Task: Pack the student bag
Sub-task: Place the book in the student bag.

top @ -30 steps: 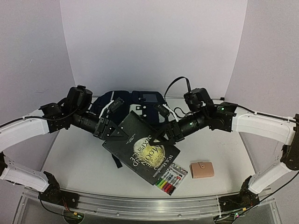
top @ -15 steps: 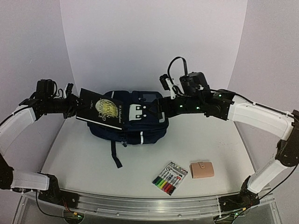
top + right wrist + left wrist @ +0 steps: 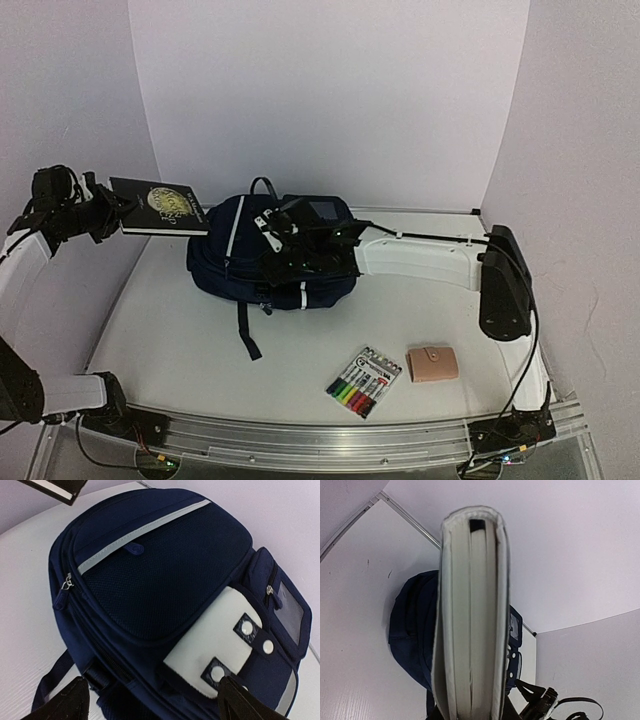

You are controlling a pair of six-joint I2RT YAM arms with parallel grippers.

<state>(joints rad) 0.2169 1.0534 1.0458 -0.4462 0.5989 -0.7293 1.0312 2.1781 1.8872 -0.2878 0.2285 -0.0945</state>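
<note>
Lying at the table's (image 3: 170, 340) far middle, the student bag (image 3: 225, 265) runs left-right, rounded end leftward. The right gripper (image 3: 283, 232) hovers over it, jaws spread. The left gripper (image 3: 100, 215) pinches a book (image 3: 160, 207) by the left edge. Bare tabletop spans the near left, beside the marker pack (image 3: 364, 381) and wallet (image 3: 433, 363).

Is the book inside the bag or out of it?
Out. The left end effector holds the book in the air, off the left side of the bag; no part of it is inside.
</note>
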